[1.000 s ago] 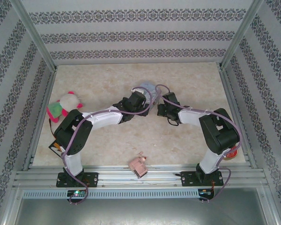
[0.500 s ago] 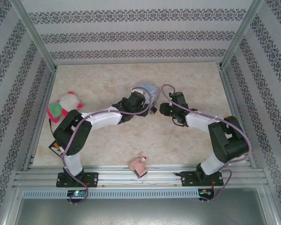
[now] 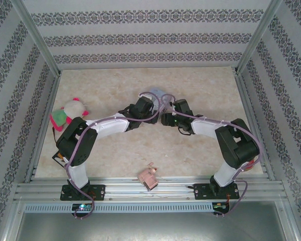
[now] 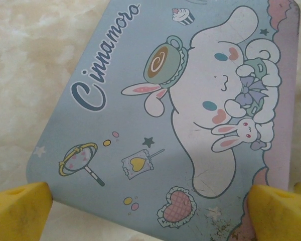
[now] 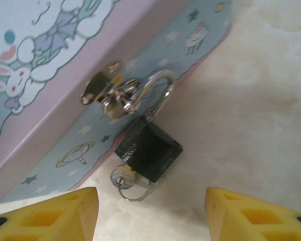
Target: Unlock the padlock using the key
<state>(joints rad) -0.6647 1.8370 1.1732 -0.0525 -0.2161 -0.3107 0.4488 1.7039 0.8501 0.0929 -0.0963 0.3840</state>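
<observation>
Right pincer (image 5: 150,216) has gone from closed to jaws apart and empty within the last second, after swinging away and coming back. The padlock (image 5: 149,150) lies just ahead of it, centred on its gap, with the shackle through the latch (image 5: 110,93) of the tin (image 5: 45,45) and the key (image 5: 121,176) seated in its lower end. Left pincer (image 4: 150,211) stands wide with the tin's lid straight ahead; in my judgement the key has been let go with the shackle visibly sprung, so the turn is already done.
</observation>
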